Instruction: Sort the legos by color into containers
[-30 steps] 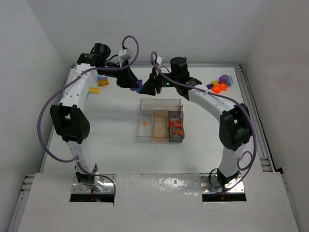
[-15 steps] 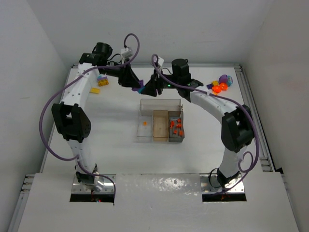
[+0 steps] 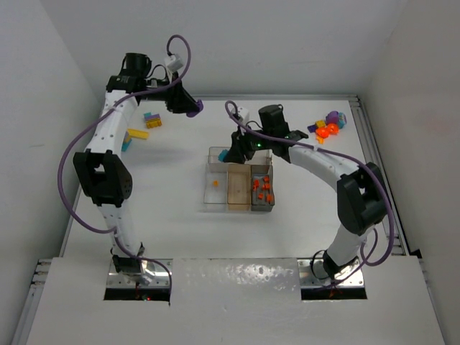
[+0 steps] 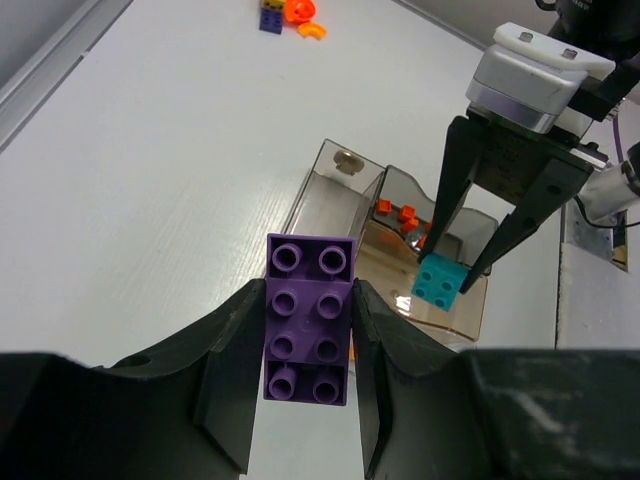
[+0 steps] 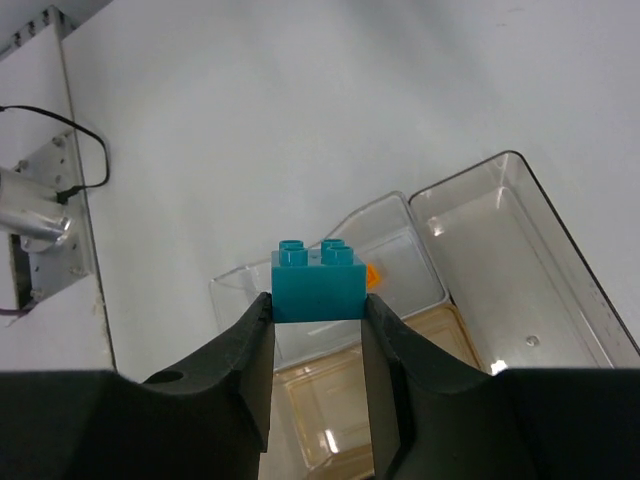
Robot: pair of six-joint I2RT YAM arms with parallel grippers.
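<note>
Two bricks are off the table [image 3: 172, 187] right now, one in each of your tools. Your left tool [image 4: 306, 300] is clenched on a purple brick [image 4: 308, 345], a two-by-four pinched along its long sides with its studs facing the wrist camera. Seen from overhead, that tool hangs near the far edge of the table, at about 11 o'clock from the tray [image 3: 238, 149] and well apart from it.

Your right tool [image 5: 317, 305] is grasping a teal brick [image 5: 317, 278], a small two-by-two squeezed on opposite faces, studs pointing away from the wrist. Overhead, it sits over the tray's 10 o'clock corner, where the wide section [image 3: 248, 157] meets the clear narrow section [image 3: 214, 188]. Your right wrist view shows the brick raised above that clear section.

The tray lies at the middle of the table, with the wide section on its 12 o'clock side and three narrow ones on its 6 o'clock side. One orange piece [image 3: 215, 182] lies in the clear section at 9 o'clock. Several orange-red bricks [image 3: 263, 188] fill the grey section [image 3: 261, 207] at 3 o'clock. The tan section [image 3: 238, 194] lies between the two.

Loose legos lie in two places. At 2 o'clock from the tray there is a heap [image 3: 328, 126] of purple, yellow, teal and translucent orange pieces. At 10 o'clock there is a small mixed cluster [image 3: 152, 119], with a yellow brick [image 3: 138, 134] and another teal piece [image 3: 126, 142] near it.
</note>
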